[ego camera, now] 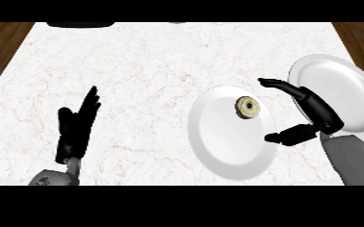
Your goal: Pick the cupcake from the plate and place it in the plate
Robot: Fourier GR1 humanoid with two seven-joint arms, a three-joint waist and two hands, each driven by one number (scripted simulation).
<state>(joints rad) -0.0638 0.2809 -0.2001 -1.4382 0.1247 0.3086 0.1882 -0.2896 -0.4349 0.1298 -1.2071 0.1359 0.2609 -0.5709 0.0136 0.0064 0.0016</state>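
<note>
So the right hand (318, 110) is wide open, fingers arched up top and thumb low, making a C that faces the cupcake (248, 107); it's got hold of nothing. My guess is it's shaped like that so the cupcake can slot into the gap once the hand slides over.

The cupcake sits just off the open side of that C, near the fingertips but not touching them. It's on the white plate (227, 146) that spreads out past the thumb, up toward the part of that plate on the hand's side; looks like an easy sideways reach to me.

The other plate (332, 69) is right behind the hand, partly covered by the fingers and wrist. I'd say that's the drop-off spot, so the carry should be short, basically pulling back over where the hand already is.

Left hand (77, 125) is way off across the counter (142, 67) from the right one; open, fingers up, resting, nothing in it.
</note>
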